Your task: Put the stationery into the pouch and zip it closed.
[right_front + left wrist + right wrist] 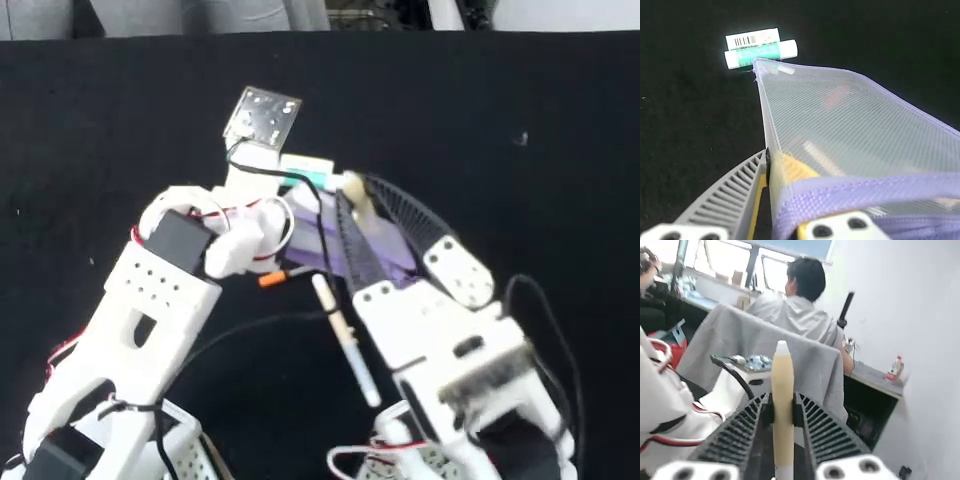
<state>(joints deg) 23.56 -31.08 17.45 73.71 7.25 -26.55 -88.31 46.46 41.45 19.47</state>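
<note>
1. The pouch (850, 120), clear mesh with purple trim, lies between the two arms in the high view (378, 258). Its long axis runs away from the left fingers (730, 197), and its far corner ends just beside the glue stick (760, 54).
2. The left fingers are closed on the pouch's near edge, with the mesh pinched between the ribbed grey finger and a yellow pad.
3. Reddish and pale shapes show faintly through the mesh, too blurred to name.
4. The right fingers (825, 432) are clamped on a beige pen (782, 375). The pen's long axis runs along the fingers, and its pale tip sticks out past them toward the room. In the high view the pen (352, 188) sits over the pouch's far end.
5. A white pen (348, 345) lies on the black surface (520, 120). Its long axis is diagonal, from just beside the pouch back toward the arm bases.
6. The glue stick is white with a green band. It lies touching a white box (752, 38), their long axes parallel and roughly along the pouch's.
7. The box carries a barcode label, but its small print cannot be read. The print on the glue stick's band is also too blurred to read.
</note>
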